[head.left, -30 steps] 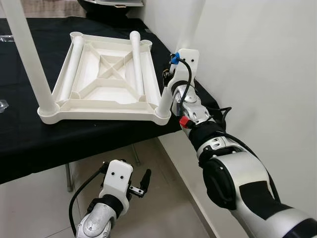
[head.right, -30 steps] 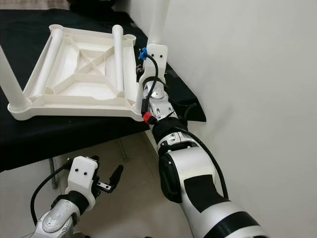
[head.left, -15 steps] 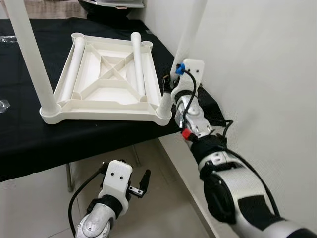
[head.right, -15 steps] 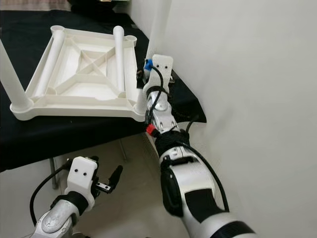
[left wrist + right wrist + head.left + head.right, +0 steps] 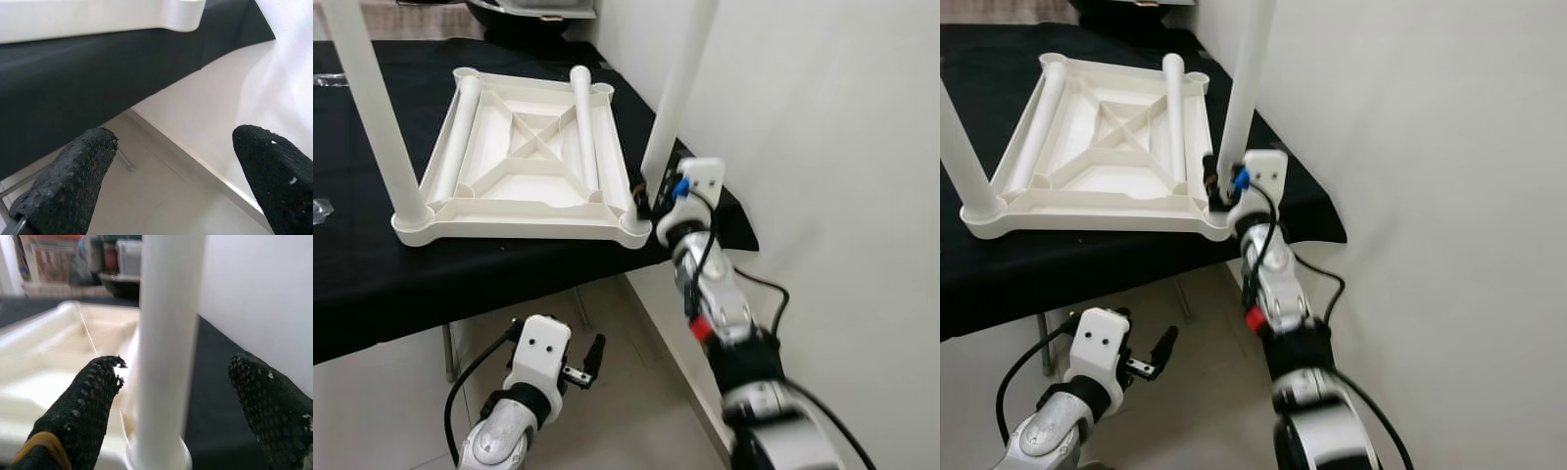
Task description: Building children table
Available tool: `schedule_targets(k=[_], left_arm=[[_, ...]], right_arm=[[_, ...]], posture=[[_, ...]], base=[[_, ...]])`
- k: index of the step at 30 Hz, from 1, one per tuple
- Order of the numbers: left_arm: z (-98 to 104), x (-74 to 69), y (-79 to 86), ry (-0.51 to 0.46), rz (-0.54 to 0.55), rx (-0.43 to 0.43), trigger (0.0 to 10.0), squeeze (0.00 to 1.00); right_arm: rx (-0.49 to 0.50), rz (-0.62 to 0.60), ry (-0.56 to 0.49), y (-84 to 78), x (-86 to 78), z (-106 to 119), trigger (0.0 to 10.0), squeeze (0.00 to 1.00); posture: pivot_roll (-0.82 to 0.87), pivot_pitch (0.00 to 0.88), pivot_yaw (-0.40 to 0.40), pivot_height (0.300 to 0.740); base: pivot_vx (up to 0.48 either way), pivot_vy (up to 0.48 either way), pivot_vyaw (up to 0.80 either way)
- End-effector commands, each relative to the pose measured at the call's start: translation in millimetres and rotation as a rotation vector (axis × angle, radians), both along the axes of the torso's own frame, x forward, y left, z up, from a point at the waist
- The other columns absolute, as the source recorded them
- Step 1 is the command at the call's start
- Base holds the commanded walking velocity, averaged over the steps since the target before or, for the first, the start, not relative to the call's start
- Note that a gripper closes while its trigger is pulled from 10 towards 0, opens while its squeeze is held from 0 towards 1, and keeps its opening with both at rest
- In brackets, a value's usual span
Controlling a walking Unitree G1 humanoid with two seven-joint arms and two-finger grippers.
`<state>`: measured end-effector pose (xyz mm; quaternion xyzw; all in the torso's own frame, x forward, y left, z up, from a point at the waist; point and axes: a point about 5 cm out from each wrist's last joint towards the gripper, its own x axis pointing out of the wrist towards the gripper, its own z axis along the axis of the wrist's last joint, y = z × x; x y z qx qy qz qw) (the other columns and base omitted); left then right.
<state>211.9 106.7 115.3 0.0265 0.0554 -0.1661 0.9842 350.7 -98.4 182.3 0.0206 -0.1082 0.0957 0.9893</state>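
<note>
The white children's tabletop (image 5: 509, 227) lies upside down on the black-covered table (image 5: 372, 279). One white leg (image 5: 674, 93) stands upright in its near right corner socket, and another leg (image 5: 372, 108) stands at the near left corner. Two more legs (image 5: 584, 122) (image 5: 460, 127) lie loose inside the frame. My right gripper (image 5: 176, 367) is open, well above the base of the near right leg (image 5: 166, 347), one finger on each side and apart from it. My left gripper (image 5: 587, 357) hangs open below the table's front edge, with nothing between its fingers (image 5: 73, 181).
A white wall (image 5: 822, 147) runs close along the table's right side, just behind the right arm. A dark bowl (image 5: 529, 8) sits at the table's far end. A small clear piece (image 5: 319, 208) lies on the cloth at left. Tiled floor (image 5: 636, 392) lies below.
My right gripper has moved a little down the near right leg, and the arm has drawn back toward me. The left arm has barely moved.
</note>
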Motion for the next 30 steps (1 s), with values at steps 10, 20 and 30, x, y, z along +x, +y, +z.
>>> schedule_targets(k=[10,20,30], left_arm=[[-5.5,4.1,1.8,-0.015,0.03,0.015,10.0,0.0],[-9.5,5.0,6.8,0.0,0.059,0.0,10.0,0.0],[-11.3,7.7,8.3,0.01,0.066,-0.003,10.0,0.0]], right_arm=[[-0.172,-0.078,0.157,-39.8,-60.9,-56.8,10.0,0.0],[-0.184,-0.035,0.186,-28.4,-61.2,-62.4,10.0,0.0],[-0.188,-0.032,0.237,-31.8,-70.7,-72.3,10.0,0.0]], posture=[[0.1,0.056,-0.161,0.74],[0.11,0.027,-0.16,0.74],[0.11,0.037,-0.153,0.74]], base=[[0.0,0.0,0.0],[0.0,0.0,0.0],[0.0,0.215,0.0]])
